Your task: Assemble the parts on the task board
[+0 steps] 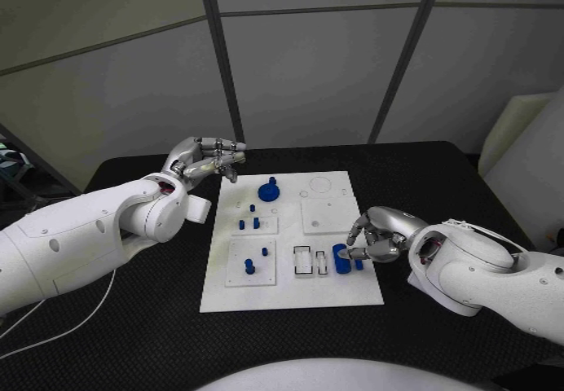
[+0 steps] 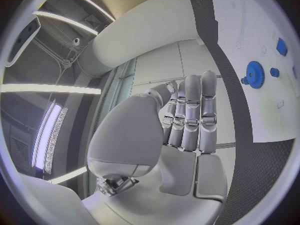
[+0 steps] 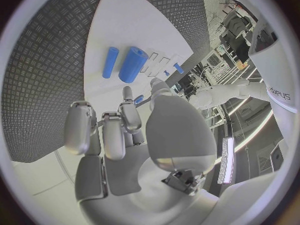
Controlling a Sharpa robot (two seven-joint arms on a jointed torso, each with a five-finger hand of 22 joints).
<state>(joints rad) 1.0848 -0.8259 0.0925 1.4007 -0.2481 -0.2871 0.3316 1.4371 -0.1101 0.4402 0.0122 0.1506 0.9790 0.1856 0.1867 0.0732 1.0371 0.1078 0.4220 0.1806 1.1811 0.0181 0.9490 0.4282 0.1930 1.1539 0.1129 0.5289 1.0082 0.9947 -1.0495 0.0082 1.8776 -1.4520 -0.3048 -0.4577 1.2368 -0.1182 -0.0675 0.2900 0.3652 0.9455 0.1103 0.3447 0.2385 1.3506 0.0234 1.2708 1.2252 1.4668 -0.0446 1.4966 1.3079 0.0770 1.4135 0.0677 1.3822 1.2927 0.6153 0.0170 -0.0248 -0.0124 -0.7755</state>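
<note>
Reaching with your right hand (image 1: 374,238), fingers curled on nothing, close squarely around the thick blue plastic cylinder (image 1: 341,257); left hand (image 1: 209,158) fingers lie together, empty.

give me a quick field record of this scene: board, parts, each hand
board: white task board flat on the black table
gear: blue gear near the board's far edge
pegs: small blue pegs left of the board's middle
cylinders: thick blue cylinder and thin blue rod near the board's right edge
left hand: left hand beside the far left corner, fingers curled, holding nothing
right hand: right hand at the right edge by the cylinders, holding nothing
</note>
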